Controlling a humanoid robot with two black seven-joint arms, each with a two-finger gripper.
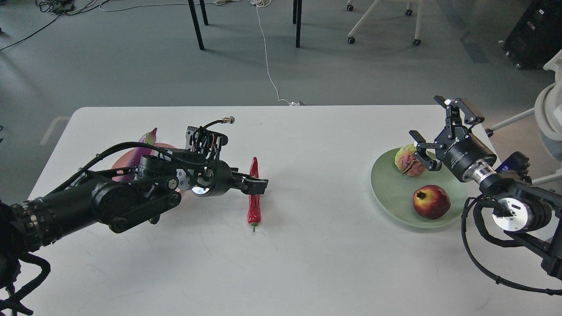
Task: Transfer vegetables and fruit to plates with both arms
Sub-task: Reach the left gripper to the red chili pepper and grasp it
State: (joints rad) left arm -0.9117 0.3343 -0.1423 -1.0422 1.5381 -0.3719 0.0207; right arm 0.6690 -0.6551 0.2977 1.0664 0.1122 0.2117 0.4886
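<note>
The red chili pepper lies on the white table at the centre, stem toward me. My left gripper lies low across its middle; its dark fingers overlap, so I cannot tell how they stand. The purple eggplant lies on the pink plate, both mostly hidden behind my left arm. The mint green plate at the right holds the lumpy yellow-green and pink fruit and the dark red pomegranate-like fruit. My right gripper is open and empty, just above and behind the lumpy fruit.
The table's far edge runs just behind both plates. On the floor beyond it are black table legs, a white cable and a white wheeled chair. A white object stands at the far right.
</note>
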